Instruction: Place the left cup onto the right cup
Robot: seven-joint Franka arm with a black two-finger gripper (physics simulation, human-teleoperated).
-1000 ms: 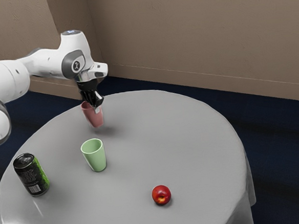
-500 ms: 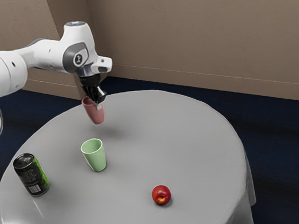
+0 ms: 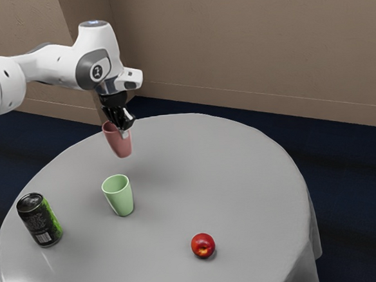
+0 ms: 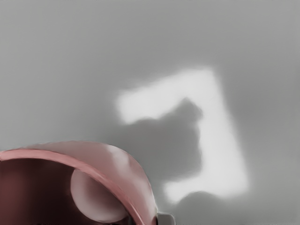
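Two cups: pink plastic cup (image 3: 118,143) clamped in the black end effector (image 3: 121,123), green plastic cup (image 3: 118,195) standing nearer on the grey tabletop (image 3: 235,170); one black can (image 3: 40,220) at left, label unreadable; one red apple (image 3: 202,245)

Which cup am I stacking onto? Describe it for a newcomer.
On the round grey table, look to the exterior view's left, near the dark can. The green cup stands there upright, mouth open. It is the only cup resting on the table; the pink cup hangs in the hand.
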